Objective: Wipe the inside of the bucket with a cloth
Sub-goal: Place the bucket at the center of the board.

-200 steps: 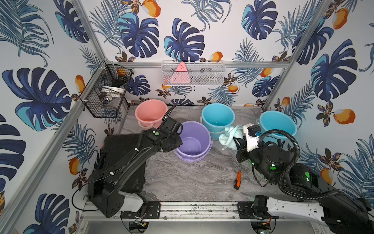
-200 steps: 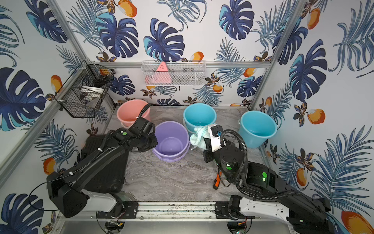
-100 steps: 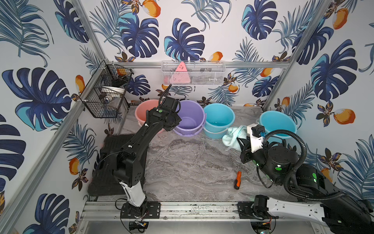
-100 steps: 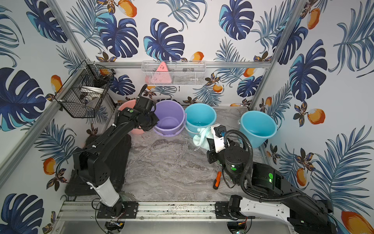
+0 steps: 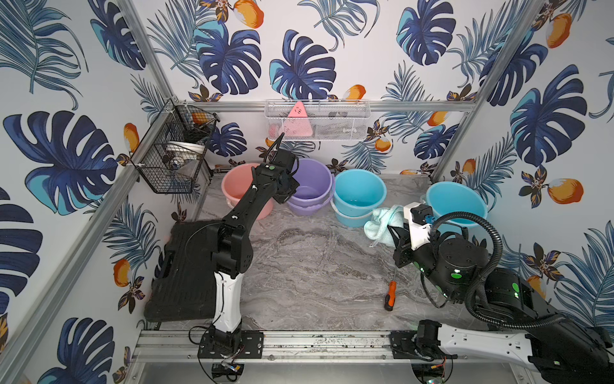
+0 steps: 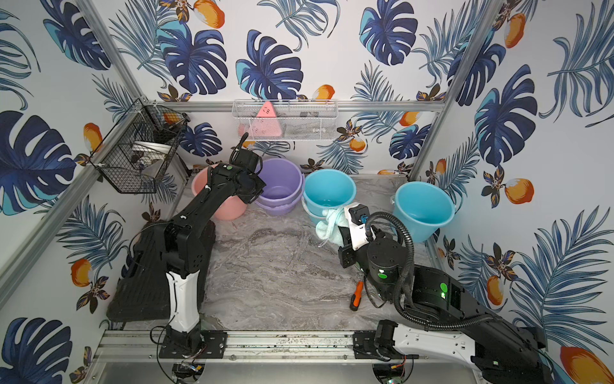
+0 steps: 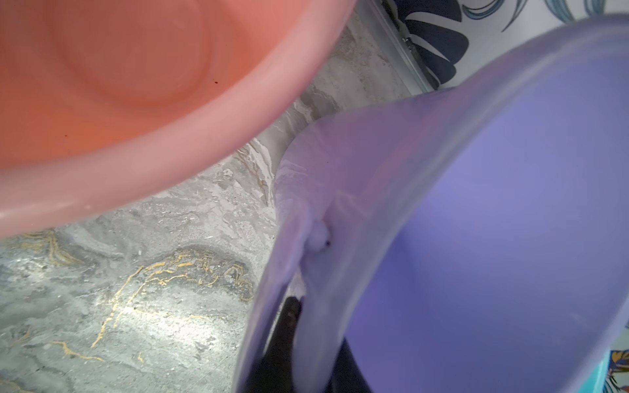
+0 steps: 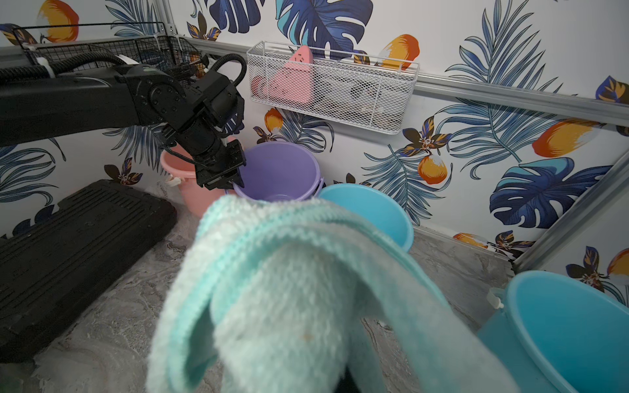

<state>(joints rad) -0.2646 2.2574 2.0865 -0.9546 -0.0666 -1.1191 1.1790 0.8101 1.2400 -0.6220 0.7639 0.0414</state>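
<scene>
Purple bucket (image 5: 315, 178), rim pinched by left jaws, has moved rearward; right jaws grip cloth (image 5: 380, 226)

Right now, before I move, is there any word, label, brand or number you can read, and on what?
No text can be read.
The pink wedge in the white mesh basket: dark marks, too small to read.
On the cloth no tag or print shows.
</scene>
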